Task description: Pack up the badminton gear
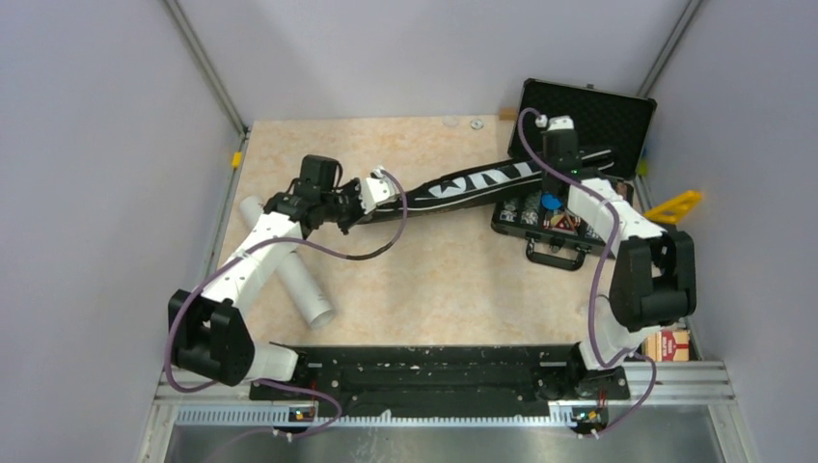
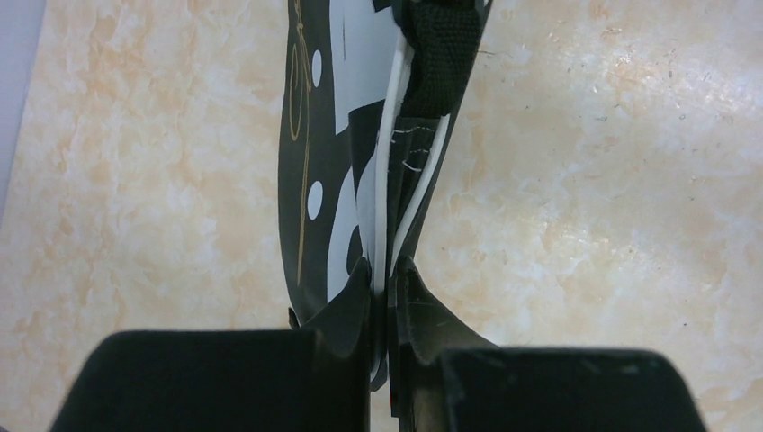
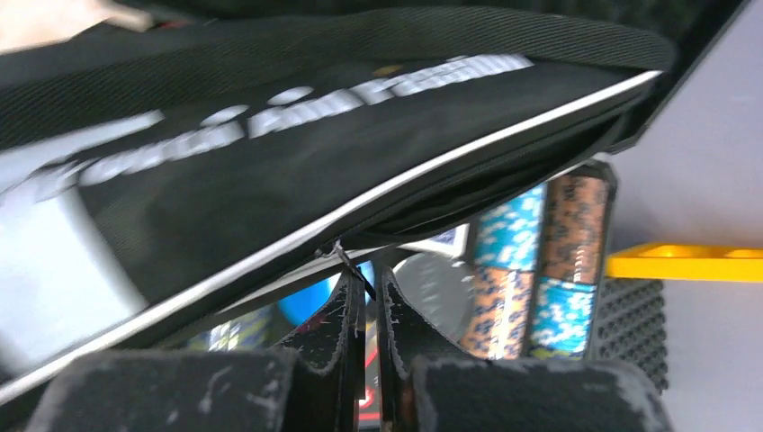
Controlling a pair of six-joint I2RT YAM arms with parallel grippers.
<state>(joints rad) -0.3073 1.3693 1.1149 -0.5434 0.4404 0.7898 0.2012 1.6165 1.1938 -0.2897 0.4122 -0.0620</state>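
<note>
black bag, left claw and right claw pinching opposite ends

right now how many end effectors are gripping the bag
2. The left end effector pinches the black bag at its narrow end; the right end effector pinches its zipper edge above the chip case.

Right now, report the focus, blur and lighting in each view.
Top external: even light, sharp throughout, only soft shadows. Left wrist: black bag and table crisp, no glare, near fingers dark. Right wrist: the bag's white lettering is smeared with blur at left, while the poker chips are sharper.
</note>
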